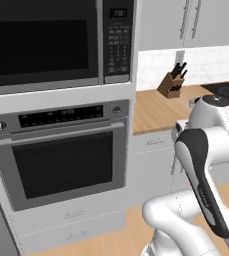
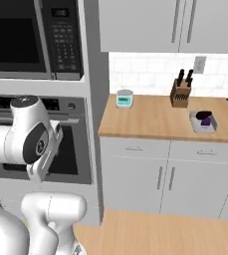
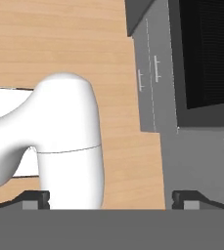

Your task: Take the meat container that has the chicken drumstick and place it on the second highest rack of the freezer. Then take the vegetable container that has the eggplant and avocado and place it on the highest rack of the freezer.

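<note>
Looking down: our gripper (image 3: 111, 197) points at the wooden floor (image 3: 59, 39) beside the gray drawers (image 3: 150, 78) under the oven (image 1: 61, 155).
Fingers: we see them (image 3: 35, 197) spread wide apart, holding nothing.
Veggie tray: we see the small tray (image 2: 203, 123) on the wooden counter (image 2: 155, 117), near the knife block (image 2: 180, 92), well apart from our arm.
Inside the tray: a purple eggplant (image 2: 205, 122) and a dark avocado (image 2: 203, 115), touching.
Counter: a small kitchen scale stands by the wall.

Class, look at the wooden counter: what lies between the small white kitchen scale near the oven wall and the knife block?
Nothing: in the right base view the counter is bare between the kitchen scale and the knife block.
</note>
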You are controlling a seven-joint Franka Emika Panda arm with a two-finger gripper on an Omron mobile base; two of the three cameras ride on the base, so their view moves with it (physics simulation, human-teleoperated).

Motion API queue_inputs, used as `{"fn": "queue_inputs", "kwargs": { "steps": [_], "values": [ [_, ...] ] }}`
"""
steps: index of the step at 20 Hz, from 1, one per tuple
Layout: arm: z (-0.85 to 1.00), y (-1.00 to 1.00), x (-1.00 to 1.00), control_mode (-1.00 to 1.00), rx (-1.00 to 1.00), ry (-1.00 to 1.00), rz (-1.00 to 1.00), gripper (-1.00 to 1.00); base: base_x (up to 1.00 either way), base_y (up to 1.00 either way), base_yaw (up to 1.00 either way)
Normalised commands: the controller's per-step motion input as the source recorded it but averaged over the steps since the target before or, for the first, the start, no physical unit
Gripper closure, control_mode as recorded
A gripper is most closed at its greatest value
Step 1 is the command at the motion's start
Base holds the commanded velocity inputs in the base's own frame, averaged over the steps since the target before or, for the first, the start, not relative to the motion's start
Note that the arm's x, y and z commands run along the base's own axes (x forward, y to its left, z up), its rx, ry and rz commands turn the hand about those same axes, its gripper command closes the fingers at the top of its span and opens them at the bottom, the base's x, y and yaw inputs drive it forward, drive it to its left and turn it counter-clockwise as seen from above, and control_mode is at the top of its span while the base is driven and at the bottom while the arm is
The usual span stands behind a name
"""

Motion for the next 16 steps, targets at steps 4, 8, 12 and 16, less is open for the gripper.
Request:
{"fn": "queue_inputs", "kwargs": {
  "steps": [4,8,12,16],
  "values": [
    [0.0,0.0,0.0,1.0,0.0,0.0,0.0,-1.0,0.99,0.0,0.0],
    [0.0,0.0,0.0,1.0,0.0,0.0,0.0,-1.0,0.51,-0.7,0.04],
    [0.0,0.0,0.0,1.0,0.0,0.0,0.0,-1.0,0.14,-1.0,0.09],
    [0.0,0.0,0.0,1.0,0.0,0.0,0.0,-1.0,0.13,-1.0,0.06]
  ]
}}
